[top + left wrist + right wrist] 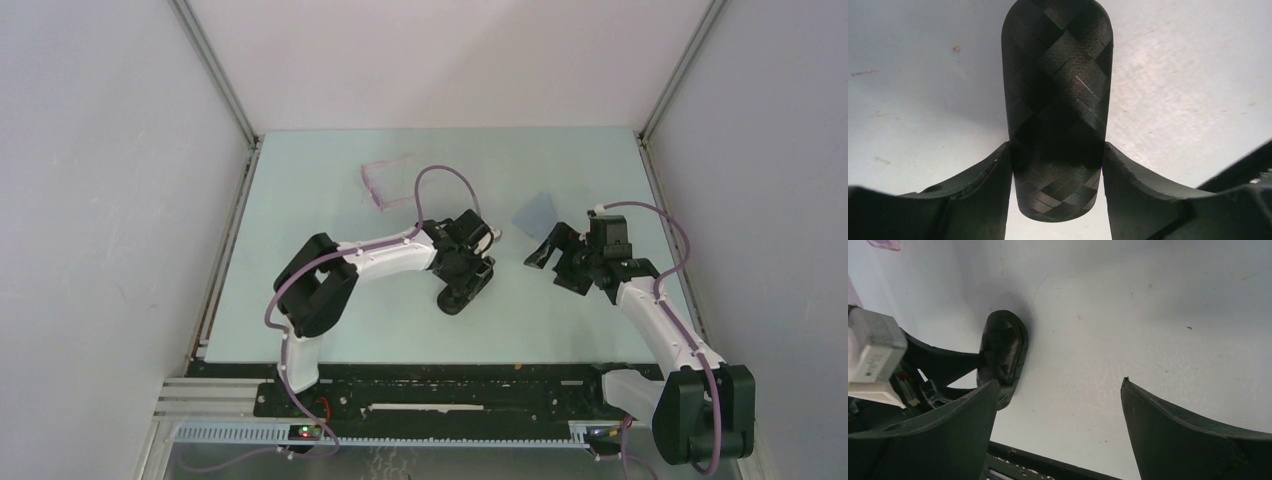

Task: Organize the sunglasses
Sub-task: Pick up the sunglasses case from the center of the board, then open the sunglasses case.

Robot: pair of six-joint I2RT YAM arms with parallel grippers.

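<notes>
The left gripper (467, 270) is reaching down over a black case (1058, 90) that is lying closed on the pale table (300, 240), near the middle. In the left wrist view its two fingers (983, 185) are pressing against the case's long sides, one on each flank, so the jaws are clamping on the case. The rounded near end of the case is showing between them. The right gripper (553, 268) is hanging just to the right of the case, apart from it. Its fingers are standing wide apart with only bare table between them. The sunglasses (388, 186) are lying farther back on the table, left of centre, well apart from both grippers and from the case; their thin, pale pink-purple frame is showing faintly against the surface. A small blue-grey cloth (537, 213) is lying flat on the table just beyond the right gripper, to the right of the sunglasses and apart from them.
</notes>
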